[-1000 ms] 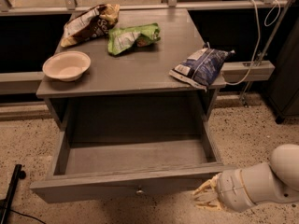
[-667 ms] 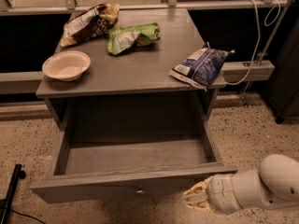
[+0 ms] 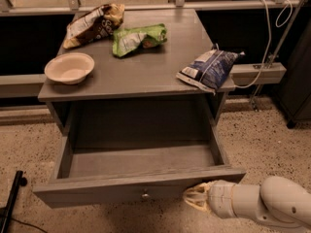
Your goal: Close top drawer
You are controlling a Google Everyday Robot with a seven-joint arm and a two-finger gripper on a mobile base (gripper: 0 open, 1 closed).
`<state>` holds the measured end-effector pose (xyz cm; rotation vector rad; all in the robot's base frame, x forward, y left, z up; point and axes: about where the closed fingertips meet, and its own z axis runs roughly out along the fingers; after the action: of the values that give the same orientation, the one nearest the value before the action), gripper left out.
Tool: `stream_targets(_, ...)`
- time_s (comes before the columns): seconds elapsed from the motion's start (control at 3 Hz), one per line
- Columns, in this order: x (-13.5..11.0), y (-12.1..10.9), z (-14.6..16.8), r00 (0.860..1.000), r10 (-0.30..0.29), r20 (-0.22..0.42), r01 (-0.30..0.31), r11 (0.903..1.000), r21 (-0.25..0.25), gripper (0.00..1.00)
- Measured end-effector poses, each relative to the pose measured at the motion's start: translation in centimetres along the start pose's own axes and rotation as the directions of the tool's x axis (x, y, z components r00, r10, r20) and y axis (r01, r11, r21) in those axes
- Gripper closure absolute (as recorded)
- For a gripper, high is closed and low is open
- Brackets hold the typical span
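- Speckled floor [image 3: 272, 130], grey side table [image 3: 160, 72] w/ a bowl [image 3: 69, 68] and three snack bags on top: brown [image 3: 95, 24], green [image 3: 138, 39], blue [image 3: 209, 68]. None of that matters for the job.
- top drawer [image 3: 97, 191] is pulled way out toward the cam and looks bare inside. Long front panel faces us, small round knob [image 3: 145, 195] at its centre.
- gripper [image 3: 195, 200] comes in low from the right on the white arm [image 3: 272, 208]. It sits at the panel's lower edge, just right of the knob.
- Can't tell if it's open or closed, tbh. Doesn't look like it's holding anything. It's touching the panel.
- Step imo: just starting the push. Drawer has only just started moving in, so basically none of the closing is done.
- Next move needs flat contact on the panel, then a straight shove toward the table.
- It's off-centre to the right, so the drawer could skew and bind. Prob better to slide closer to the knob first.
- Also it's low on the panel. Could slip under the edge, so come up a bit.
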<state>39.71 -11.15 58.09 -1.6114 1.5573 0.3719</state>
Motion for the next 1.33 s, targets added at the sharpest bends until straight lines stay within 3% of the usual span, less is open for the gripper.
stream_targets(0.33, 0.2, -1.7, 0.6, 1.0, 0.013, 0.001, -0.013, 0.9975, 0.07, 1.0)
stream_targets(0.67, 0.0, -3.0, 1.1, 1.0, 0.009, 0.007, -0.01, 0.9944, 0.105, 1.0)
stream_targets(1.33, -2.4, -7.9, 3.7, 0.999, -0.022, 0.029, 0.016, 0.981, 0.193, 1.0)
